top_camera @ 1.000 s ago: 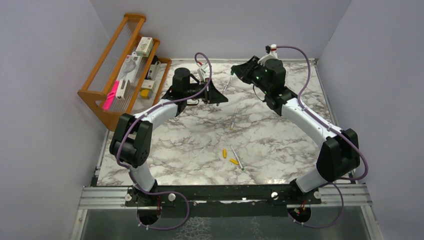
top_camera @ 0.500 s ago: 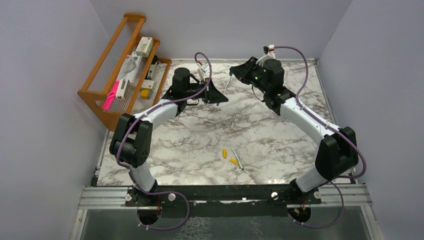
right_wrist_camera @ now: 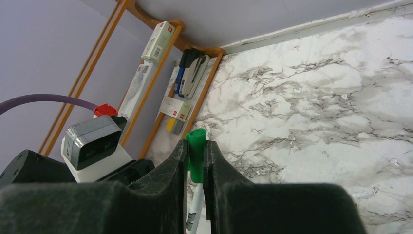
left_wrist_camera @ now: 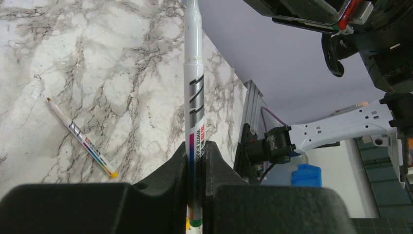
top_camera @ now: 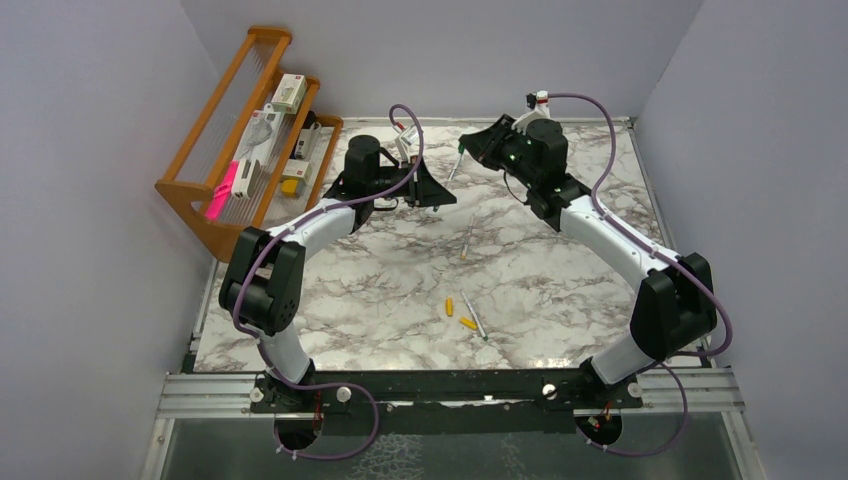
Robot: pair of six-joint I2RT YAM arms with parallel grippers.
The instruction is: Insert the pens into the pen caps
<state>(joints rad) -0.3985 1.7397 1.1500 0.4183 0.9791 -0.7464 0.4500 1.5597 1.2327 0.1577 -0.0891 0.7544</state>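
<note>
My left gripper [top_camera: 436, 190] [left_wrist_camera: 196, 147] is shut on a pale grey pen [left_wrist_camera: 194, 73] with a green end, which points away toward the right arm. In the top view this pen [top_camera: 453, 168] spans the gap between both grippers. My right gripper [top_camera: 475, 144] [right_wrist_camera: 196, 145] is shut on the dark green cap [right_wrist_camera: 196, 153]. The pen's tip [right_wrist_camera: 195, 209] meets the cap's open end from below. A second pen [top_camera: 467, 240] [left_wrist_camera: 80, 139] lies mid-table. A third pen [top_camera: 474, 318] lies beside two yellow-orange caps [top_camera: 449, 305] [top_camera: 467, 323].
A wooden rack [top_camera: 240, 140] [right_wrist_camera: 160, 83] with boxes, stationery and a pink marker [top_camera: 222, 190] stands at the back left. Purple walls enclose the marble table [top_camera: 560, 290]. The left wrist camera [right_wrist_camera: 92, 141] sits close to my right fingers.
My right gripper with the green cap has shifted slightly left toward the pen held by the left gripper. The left arm has stayed still.
</note>
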